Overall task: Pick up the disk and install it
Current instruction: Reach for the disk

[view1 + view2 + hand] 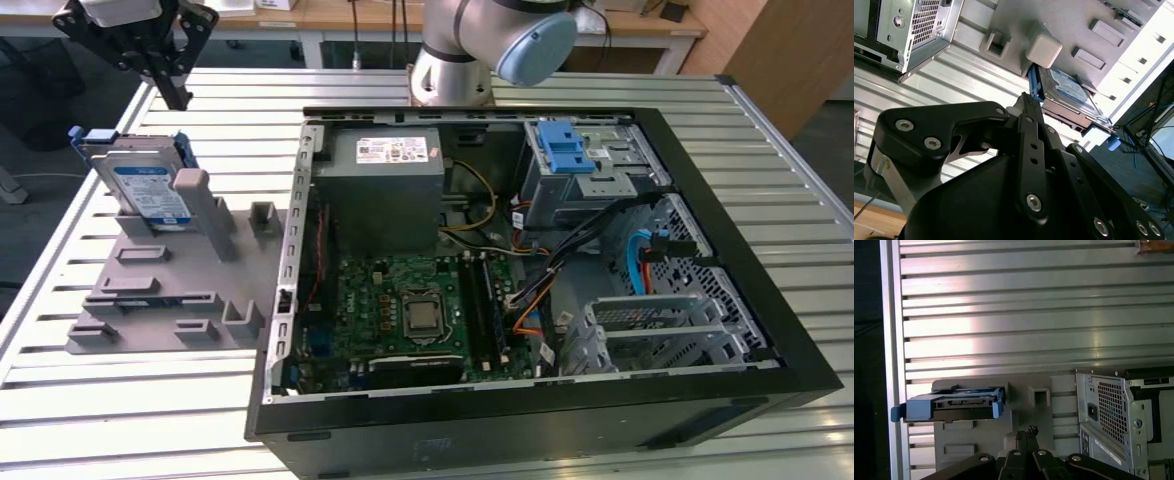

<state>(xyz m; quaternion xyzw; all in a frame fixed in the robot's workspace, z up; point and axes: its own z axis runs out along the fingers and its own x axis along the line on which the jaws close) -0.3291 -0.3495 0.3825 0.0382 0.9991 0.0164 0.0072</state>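
The disk (144, 186) is a silver drive with a blue-and-white label in a blue carrier. It stands on edge at the far end of a grey holder plate (160, 290), at the exterior view's left. Both wrist views show the disk (1070, 88) (954, 407) too. My gripper (178, 98) hangs in the air above and behind the disk, apart from it. Its fingers are shut together with nothing between them, and the shut gripper (1024, 98) (1030, 430) also appears in both wrist views.
An open computer case (747, 330) lies on the slatted metal table (120, 400) beside the holder plate. Inside it are a grey cage with a blue latch (571, 150), a grey power supply box (387, 185) and a green board (414, 310). The arm's base (454, 60) stands behind the case.
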